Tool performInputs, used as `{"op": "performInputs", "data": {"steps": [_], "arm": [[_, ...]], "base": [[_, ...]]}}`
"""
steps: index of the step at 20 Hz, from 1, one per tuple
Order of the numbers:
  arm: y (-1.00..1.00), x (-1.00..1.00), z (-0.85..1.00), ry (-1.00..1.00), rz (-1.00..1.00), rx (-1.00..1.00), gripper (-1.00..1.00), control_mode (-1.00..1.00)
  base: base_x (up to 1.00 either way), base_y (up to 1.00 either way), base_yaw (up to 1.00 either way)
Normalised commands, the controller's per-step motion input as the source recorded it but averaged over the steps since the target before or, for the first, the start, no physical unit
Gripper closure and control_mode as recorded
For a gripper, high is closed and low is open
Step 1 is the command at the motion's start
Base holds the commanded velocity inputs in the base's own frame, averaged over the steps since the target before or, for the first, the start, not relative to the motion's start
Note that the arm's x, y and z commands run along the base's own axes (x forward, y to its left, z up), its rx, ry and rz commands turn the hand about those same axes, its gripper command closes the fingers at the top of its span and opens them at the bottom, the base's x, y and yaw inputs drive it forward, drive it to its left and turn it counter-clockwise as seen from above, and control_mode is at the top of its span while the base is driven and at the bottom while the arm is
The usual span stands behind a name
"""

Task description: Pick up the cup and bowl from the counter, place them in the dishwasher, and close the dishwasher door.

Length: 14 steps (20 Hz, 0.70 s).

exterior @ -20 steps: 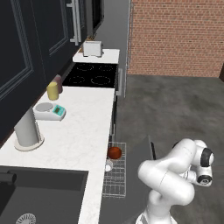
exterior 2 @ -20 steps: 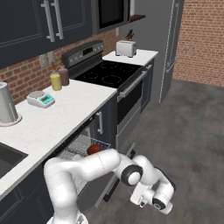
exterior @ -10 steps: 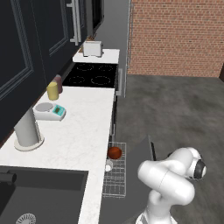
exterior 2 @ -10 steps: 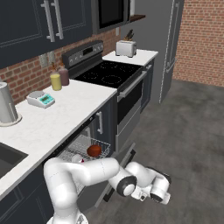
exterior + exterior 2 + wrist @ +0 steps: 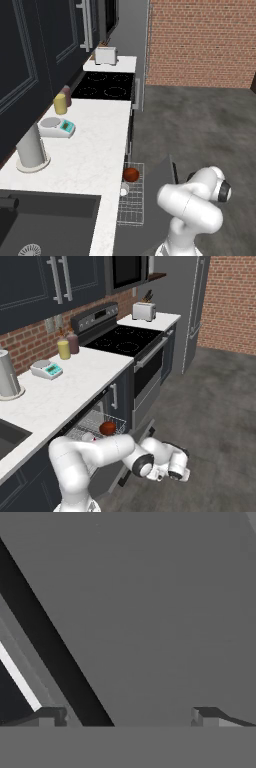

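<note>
My claw [image 5: 125, 716] is spread wide and holds nothing, close against the dishwasher door's [image 5: 150, 612] flat grey panel. The bowl [image 5: 131, 174] and half-hidden cup [image 5: 123, 189] sit in the wire rack [image 5: 132, 207]. No writing is legible.

The counter [image 5: 95, 150] carries a grey scale [image 5: 57, 127], a yellow jar [image 5: 60, 104], a paper towel roll; a toaster [image 5: 105, 55] beyond the hob [image 5: 104, 86]; the rack [image 5: 132, 205] holds bowl [image 5: 131, 174] and cup [image 5: 124, 189].
</note>
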Motion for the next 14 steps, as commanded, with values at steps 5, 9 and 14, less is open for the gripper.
{"op": "performInputs", "data": {"steps": [5, 9, 14], "arm": [[0.78, 0.00, -0.18, -0.02, 0.27, 0.09, -1.00, -1.00], [0.64, -0.01, -0.05, 0.00, 0.31, 0.22, -1.00, -1.00], [0.75, -0.02, -0.24, 0.00, 0.27, 0.29, -1.00, -1.00]], "base": [[0.00, 0.00, 0.00], [0.00, 0.00, 0.00], [0.00, 0.00, 0.00]]}}
